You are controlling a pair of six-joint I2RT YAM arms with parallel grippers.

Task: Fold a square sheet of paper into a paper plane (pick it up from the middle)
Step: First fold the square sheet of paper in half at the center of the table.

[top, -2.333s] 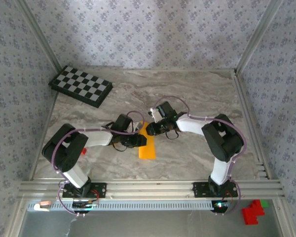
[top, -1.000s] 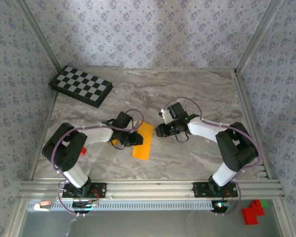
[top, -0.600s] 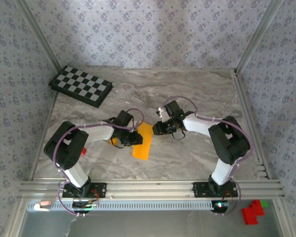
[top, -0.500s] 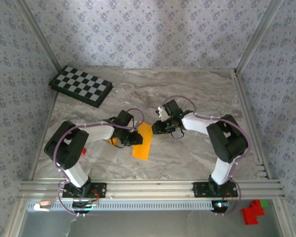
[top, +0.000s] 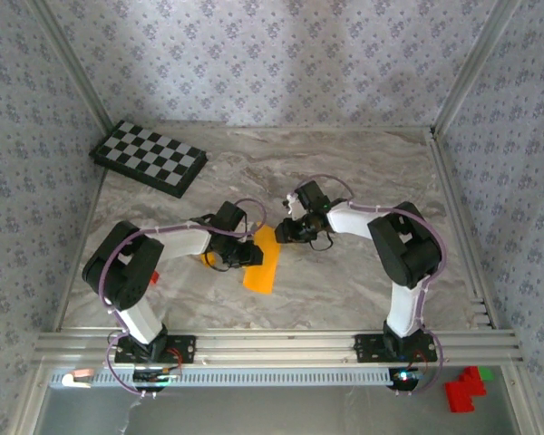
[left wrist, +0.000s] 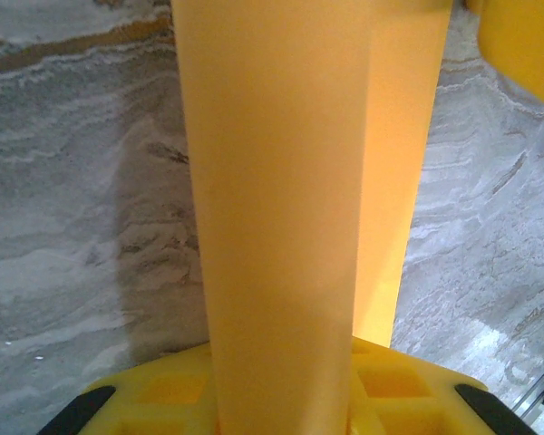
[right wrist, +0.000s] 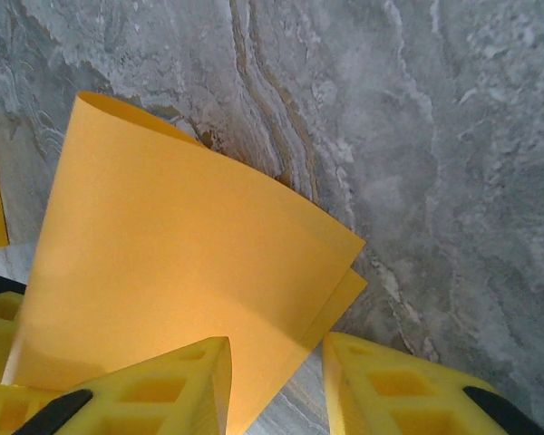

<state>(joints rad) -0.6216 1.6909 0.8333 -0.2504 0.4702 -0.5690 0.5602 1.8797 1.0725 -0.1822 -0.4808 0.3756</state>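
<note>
Swinging in over the last second, the right gripper [top: 285,232] has closed the gap to the folded orange-yellow sheet of paper [top: 262,261], which has hardly shifted on the marble table [top: 363,172], well apart from the checkered board [top: 150,157] on its far-left side. Its yellow fingers [right wrist: 385,385] stand apart, released, straddling the edge of the sheet's far-right corner. On the board's side the left gripper [top: 243,256] meets the sheet, which runs lifted over its fingers [left wrist: 408,394]; whether those jaws clamp it I cannot tell.
</note>
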